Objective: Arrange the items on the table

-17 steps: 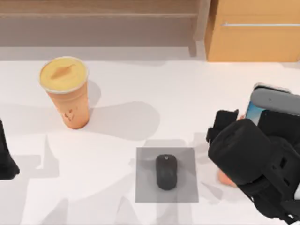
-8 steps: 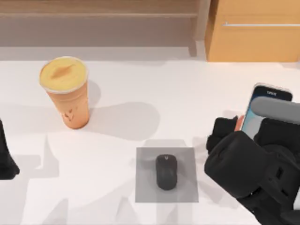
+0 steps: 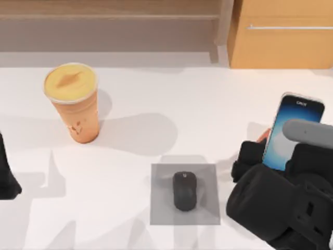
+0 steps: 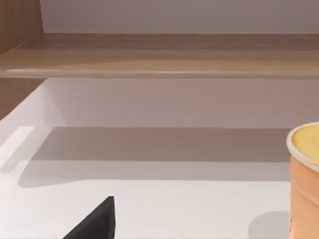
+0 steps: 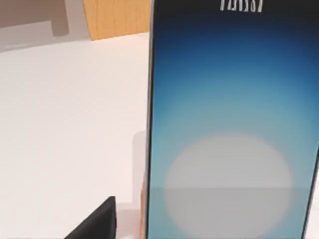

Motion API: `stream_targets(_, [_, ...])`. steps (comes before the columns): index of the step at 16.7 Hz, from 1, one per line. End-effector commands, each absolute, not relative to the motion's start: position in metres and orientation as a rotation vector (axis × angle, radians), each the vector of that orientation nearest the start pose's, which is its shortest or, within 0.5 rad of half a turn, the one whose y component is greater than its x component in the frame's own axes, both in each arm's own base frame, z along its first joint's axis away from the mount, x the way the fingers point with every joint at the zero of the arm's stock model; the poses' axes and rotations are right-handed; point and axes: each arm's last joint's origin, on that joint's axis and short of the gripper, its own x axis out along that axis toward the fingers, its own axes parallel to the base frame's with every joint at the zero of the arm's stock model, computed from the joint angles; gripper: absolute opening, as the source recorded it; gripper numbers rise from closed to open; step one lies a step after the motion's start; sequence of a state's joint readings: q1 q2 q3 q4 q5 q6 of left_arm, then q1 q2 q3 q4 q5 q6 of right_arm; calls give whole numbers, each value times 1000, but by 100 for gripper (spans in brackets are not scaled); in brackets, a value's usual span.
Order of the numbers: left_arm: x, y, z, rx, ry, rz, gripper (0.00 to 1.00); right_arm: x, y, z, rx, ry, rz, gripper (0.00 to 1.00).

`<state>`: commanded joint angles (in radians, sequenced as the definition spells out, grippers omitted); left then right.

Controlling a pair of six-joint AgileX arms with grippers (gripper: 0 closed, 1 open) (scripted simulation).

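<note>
One smartphone (image 3: pixel 291 130) upright just beyond right hand (image 3: pixel 270 156).

Top view: lower end of smartphone (image 3: pixel 293 130) hidden behind right arm (image 3: pixel 281 203); one right claw finger visible just left of smartphone, grip state undeterminable. Left arm (image 3: pixel 6 177) cut by left edge. Cabinet (image 3: pixel 283 34) cropped at top and right. Left wrist view: orange cup (image 4: pixel 304 179) cut by edge. Right wrist view: smartphone (image 5: pixel 232 119) overruns frame; header text illegible.
</note>
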<state>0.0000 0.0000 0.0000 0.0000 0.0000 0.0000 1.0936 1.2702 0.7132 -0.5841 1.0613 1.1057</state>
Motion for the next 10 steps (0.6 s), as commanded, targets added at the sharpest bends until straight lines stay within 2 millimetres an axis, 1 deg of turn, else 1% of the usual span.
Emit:
stream_targets(2, [106,-1,160,0,0,0,100,127,185,197,72,457,-250,100])
stream_targets(5, [106,-1,160,0,0,0,100,127,177,206,126,455,-236,100])
stream_targets(7, [106,-1,160,0,0,0,100,129,163,215,192,458,-218,100])
stream_targets(10, [106,-1,160,0,0,0,100,128,131,230,323,439,-164,100])
